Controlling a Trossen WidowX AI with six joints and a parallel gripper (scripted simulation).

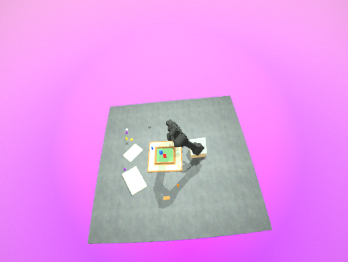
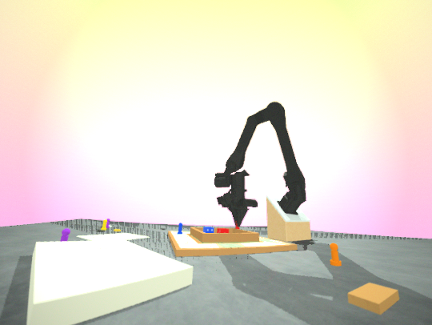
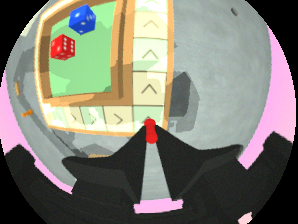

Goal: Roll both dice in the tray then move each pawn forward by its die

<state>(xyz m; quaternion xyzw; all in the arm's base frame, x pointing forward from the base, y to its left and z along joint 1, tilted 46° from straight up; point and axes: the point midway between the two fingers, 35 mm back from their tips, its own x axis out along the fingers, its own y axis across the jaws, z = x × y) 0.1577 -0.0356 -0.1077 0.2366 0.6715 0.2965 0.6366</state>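
Observation:
My gripper (image 2: pixel 238 225) (image 3: pixel 149 128) is shut on the red pawn (image 2: pixel 238 228) (image 3: pixel 151 131), low at the board's far right side in the exterior view. In the wrist view the pawn overlaps the corner square. Whether its base touches the board (image 1: pixel 154 168) (image 2: pixel 232 251) (image 3: pixel 149 75) is hidden. The blue die (image 1: pixel 160 152) (image 2: pixel 208 230) (image 3: pixel 82 19) and red die (image 1: pixel 164 155) (image 2: pixel 222 230) (image 3: pixel 63 47) lie apart inside the tray (image 1: pixel 165 163) (image 2: pixel 228 237). I cannot surely read their top faces. The blue pawn (image 1: pixel 152 148) (image 2: pixel 180 228) stands on the board's far left corner area.
An orange pawn (image 1: pixel 178 185) (image 2: pixel 334 254) stands near an orange block (image 1: pixel 166 198) (image 2: pixel 373 297). White slabs (image 1: pixel 134 181) (image 1: pixel 133 152) and a purple pawn (image 1: pixel 124 169) (image 2: pixel 65 234) are left of the board. Several small pieces lie farther back. The tray walls rise beside the track.

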